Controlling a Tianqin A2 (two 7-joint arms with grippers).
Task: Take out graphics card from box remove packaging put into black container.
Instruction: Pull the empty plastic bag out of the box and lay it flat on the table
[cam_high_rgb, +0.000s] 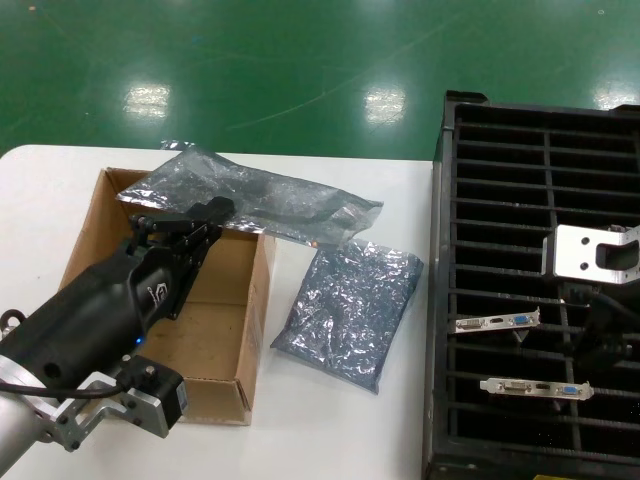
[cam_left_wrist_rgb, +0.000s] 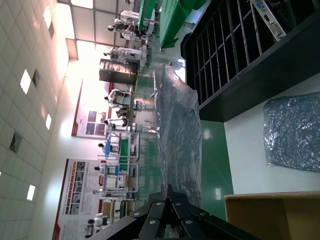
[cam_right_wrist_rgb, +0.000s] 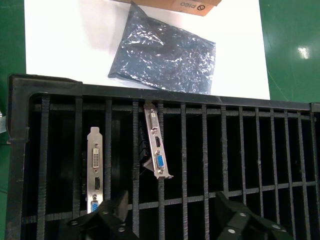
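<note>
Surface: white table (cam_high_rgb: 340, 430) on a green floor; brown box (cam_high_rgb: 245, 310) at the robot's left, black container (cam_high_rgb: 445, 300) at its right.
Left gripper (cam_high_rgb: 205, 222): clenched on one end of an empty anti-static bag (cam_high_rgb: 255, 205), which is lifted above the box's far wall and lies nearly level; no board shows through the packaging (cam_left_wrist_rgb: 177, 125). Held by the end, probably so the bag can be laid aside.
Other empty bag (cam_high_rgb: 350, 310): crumpled, lying flat on the table between box and container.
Right gripper (cam_right_wrist_rgb: 172, 220): hangs over the container's slots, jaws spread, nothing held; judged to be waiting for the next card.
Slotted cards (cam_right_wrist_rgb: 156, 145): two are seen standing in separate slots, silver brackets upward.
Stage: judged to be putting the empty bag aside, unbagging done.
</note>
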